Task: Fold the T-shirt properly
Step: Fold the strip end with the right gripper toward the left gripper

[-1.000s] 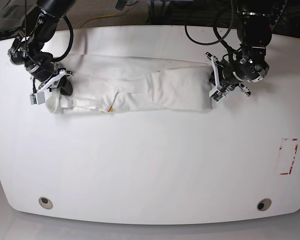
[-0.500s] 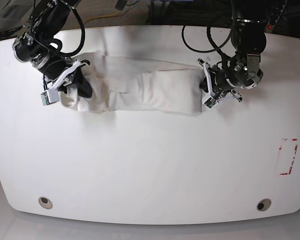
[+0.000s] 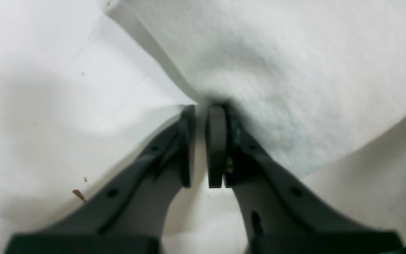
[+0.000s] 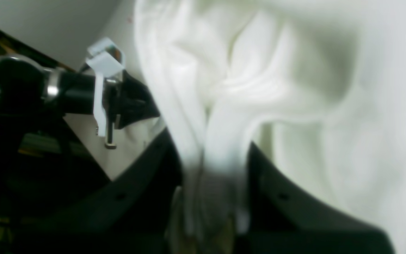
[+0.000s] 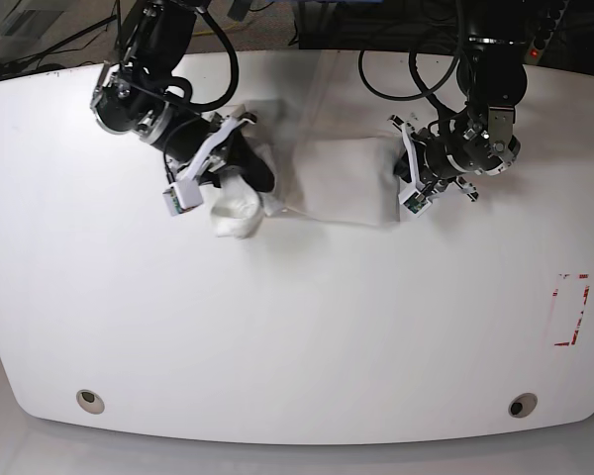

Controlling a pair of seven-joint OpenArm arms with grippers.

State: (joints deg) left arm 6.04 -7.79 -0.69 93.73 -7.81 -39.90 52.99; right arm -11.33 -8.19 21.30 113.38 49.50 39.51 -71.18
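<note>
The white T-shirt (image 5: 342, 183) lies as a narrow folded strip across the far middle of the table, no print showing. My right gripper (image 5: 246, 186), on the base view's left, is shut on a bunched end of it, and a wad of cloth hangs below it. In the right wrist view, thick folds of T-shirt (image 4: 294, 88) run down between the gripper's (image 4: 211, 176) dark fingers. My left gripper (image 5: 404, 186) holds the strip's opposite end. Its fingertips (image 3: 200, 109) are pinched together on the T-shirt's (image 3: 277, 63) edge.
The white table (image 5: 297, 327) has a red-marked rectangle (image 5: 571, 310) near its right edge. Two round holes (image 5: 90, 401) (image 5: 522, 405) sit by the front edge. Cables hang behind the table's far edge. The left arm (image 4: 83, 95) shows in the right wrist view.
My right gripper has carried its end of the T-shirt far to the right, over the rest of the strip, which is now much shorter. The left gripper shifted slightly left, then held still.
</note>
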